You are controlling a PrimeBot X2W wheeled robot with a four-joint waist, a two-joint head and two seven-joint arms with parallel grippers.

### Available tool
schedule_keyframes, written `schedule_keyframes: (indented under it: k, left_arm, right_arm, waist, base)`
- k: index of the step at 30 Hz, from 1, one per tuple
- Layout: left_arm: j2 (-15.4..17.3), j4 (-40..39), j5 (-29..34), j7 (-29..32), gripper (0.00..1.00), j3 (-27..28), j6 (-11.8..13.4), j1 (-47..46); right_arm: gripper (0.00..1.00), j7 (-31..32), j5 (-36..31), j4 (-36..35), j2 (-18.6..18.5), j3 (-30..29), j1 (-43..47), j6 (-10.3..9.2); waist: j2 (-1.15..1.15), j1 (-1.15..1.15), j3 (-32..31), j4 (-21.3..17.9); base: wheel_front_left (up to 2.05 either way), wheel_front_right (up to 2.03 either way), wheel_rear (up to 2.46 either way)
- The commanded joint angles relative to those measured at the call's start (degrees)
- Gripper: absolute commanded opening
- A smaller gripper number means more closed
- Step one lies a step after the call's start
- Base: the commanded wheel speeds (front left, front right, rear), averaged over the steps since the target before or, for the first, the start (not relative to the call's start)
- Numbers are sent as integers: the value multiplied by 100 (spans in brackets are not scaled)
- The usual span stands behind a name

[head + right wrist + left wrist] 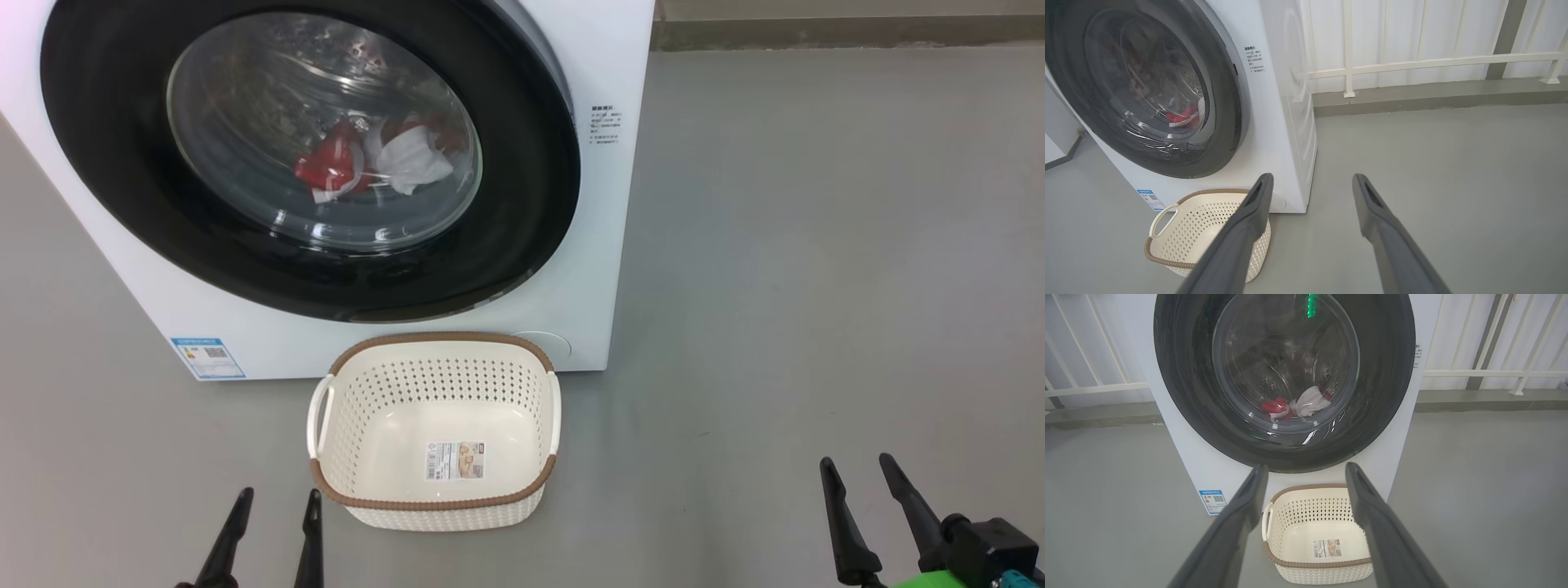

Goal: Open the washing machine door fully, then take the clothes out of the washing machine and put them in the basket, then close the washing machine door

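Note:
The white washing machine (588, 269) stands ahead with its round black-rimmed door (522, 204) shut against the front. Through the glass I see the red and white clothes (371, 163) low in the drum, also as clothes (1296, 406) in the left wrist view. The empty cream basket (437, 498) with a brown rim sits on the floor right before the machine. My left gripper (277, 494) is open at the lower left, just left of the basket. My right gripper (857, 461) is open at the lower right, well apart from the basket (1167, 241) and the machine (1282, 122).
Grey floor (816, 286) spreads wide to the machine's right. A white railing (1412, 63) and a low kerb run behind. A blue label (207, 358) marks the machine's lower left corner.

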Motion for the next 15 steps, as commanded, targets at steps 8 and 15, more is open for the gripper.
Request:
schedule_keyframes:
  k: [8,15]
  left_arm:
    - [77,-179,520,-183,100,209,15,-55]
    - [0,-59,319,-183,100,386,-162,-63]
  right_arm:
    - [100,-186,-483,-264,-71,-43,-16,3]
    - [100,-186,-312,-357,-64,-264,13,3]
  waist:
    - [0,0,35,-3]
    - [0,-1,48,3]
  base:
    - [0,0,0]
    - [0,0,0]
